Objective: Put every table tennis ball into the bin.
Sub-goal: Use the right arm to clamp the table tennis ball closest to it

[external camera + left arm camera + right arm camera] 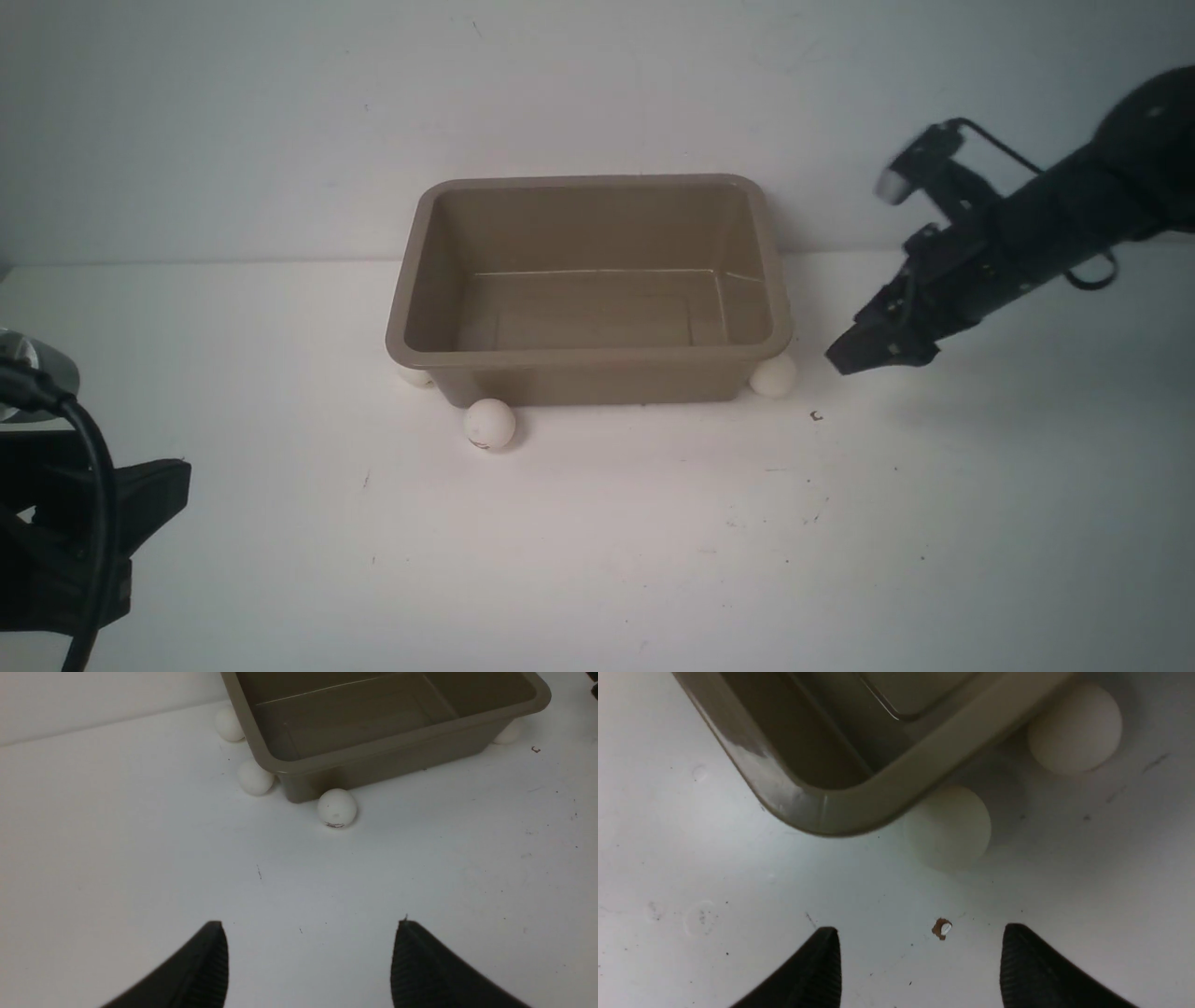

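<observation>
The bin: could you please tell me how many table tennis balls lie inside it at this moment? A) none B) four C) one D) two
A: the bin shows only its bare floor, and the table tennis balls sit outside it on the table, close by its walls.

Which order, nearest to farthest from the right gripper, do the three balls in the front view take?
1. right corner ball, at the bin's near right corner, just left of the right gripper.
2. marked ball, in front of the bin's front wall, left of centre.
3. left corner ball, tucked under the rim at the near left corner.
</observation>
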